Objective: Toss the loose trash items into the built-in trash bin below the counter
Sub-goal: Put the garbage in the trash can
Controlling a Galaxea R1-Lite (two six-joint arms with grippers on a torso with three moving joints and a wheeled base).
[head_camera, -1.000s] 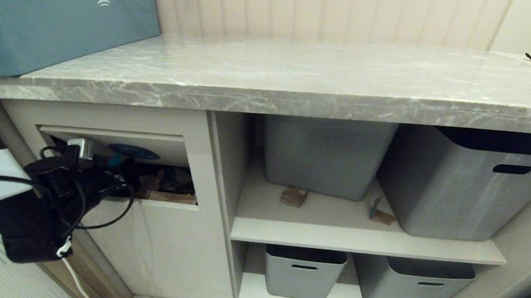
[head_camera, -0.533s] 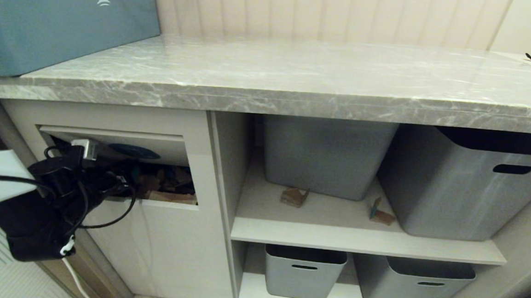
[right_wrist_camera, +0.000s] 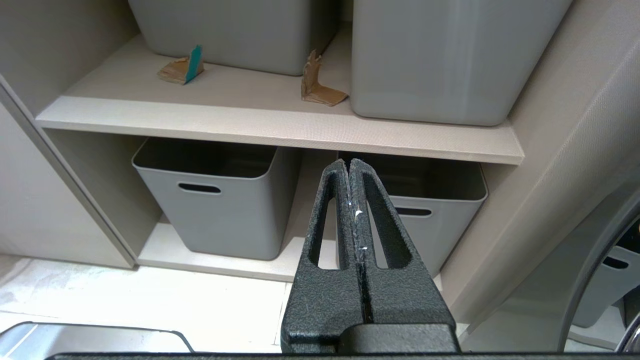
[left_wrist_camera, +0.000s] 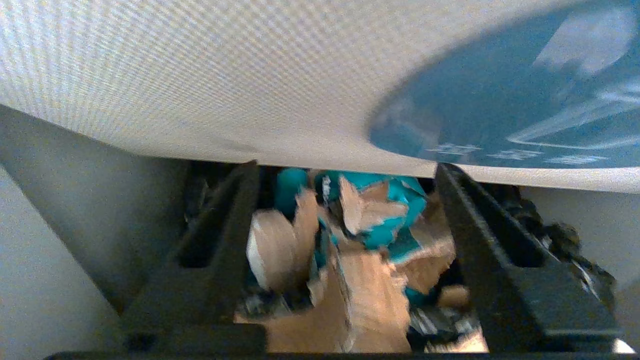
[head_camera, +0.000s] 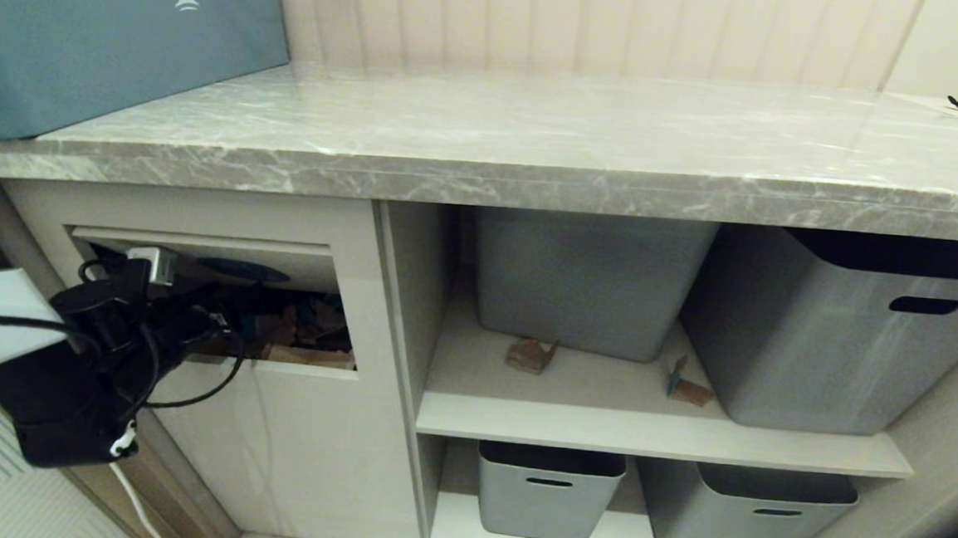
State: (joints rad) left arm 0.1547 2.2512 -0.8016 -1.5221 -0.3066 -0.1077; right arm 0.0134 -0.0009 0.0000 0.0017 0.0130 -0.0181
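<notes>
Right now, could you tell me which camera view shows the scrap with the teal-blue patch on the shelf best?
The right wrist view: the scrap with the teal-blue patch lies unobstructed on the shelf, its patch plain. The head view shows it smaller, beside a grey tub. The left wrist view looks into the bin and misses it.

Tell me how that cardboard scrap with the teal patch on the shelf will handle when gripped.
The teal-patched scrap looks like thin torn cardboard, so probably very light and easily crushed. Its folded, upright edge could tip or skid on the smooth shelf if nudged.

white horse logo on teal box [head_camera: 86, 29]
</notes>
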